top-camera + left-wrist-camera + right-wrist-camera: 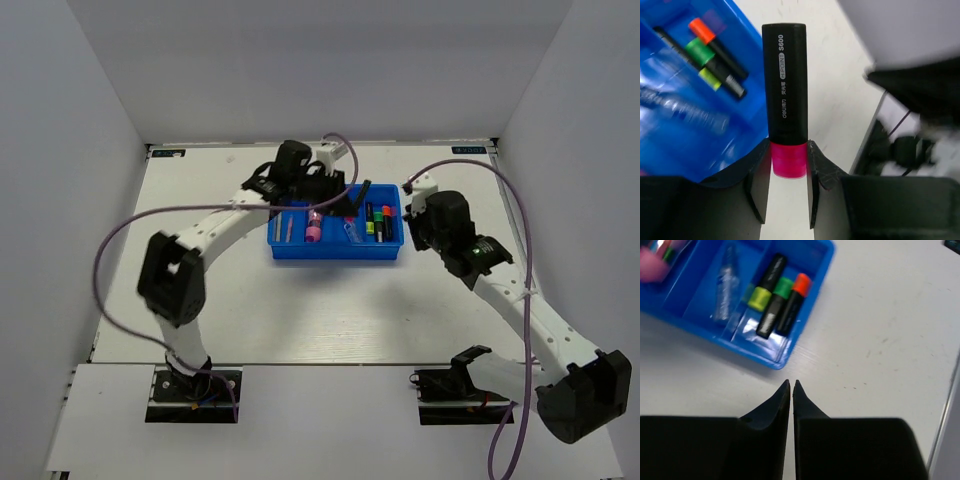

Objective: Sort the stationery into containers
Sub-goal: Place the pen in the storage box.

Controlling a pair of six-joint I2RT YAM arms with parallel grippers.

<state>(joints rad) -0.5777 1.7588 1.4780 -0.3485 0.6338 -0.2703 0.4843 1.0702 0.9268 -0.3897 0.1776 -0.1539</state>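
The bright-blue tray (335, 252) sits mid-table. From left to right its compartments hold thin pale sticks (283, 227), a pink marker (313, 229), a clear bluish pen (352, 231), and highlighters (376, 220) with yellow (759, 298), green (783, 287) and orange (801, 284) caps. My left gripper (788, 154) is shut on the pink cap of a black highlighter (785, 80) and holds it above the tray's far edge (360, 196). My right gripper (791, 385) is shut and empty, just off the tray's right corner (785, 357) over bare table.
White walls close in the table at the back and both sides. The right arm (450, 230) stands close to the tray's right end. A purple cable (110, 250) loops along the left arm.
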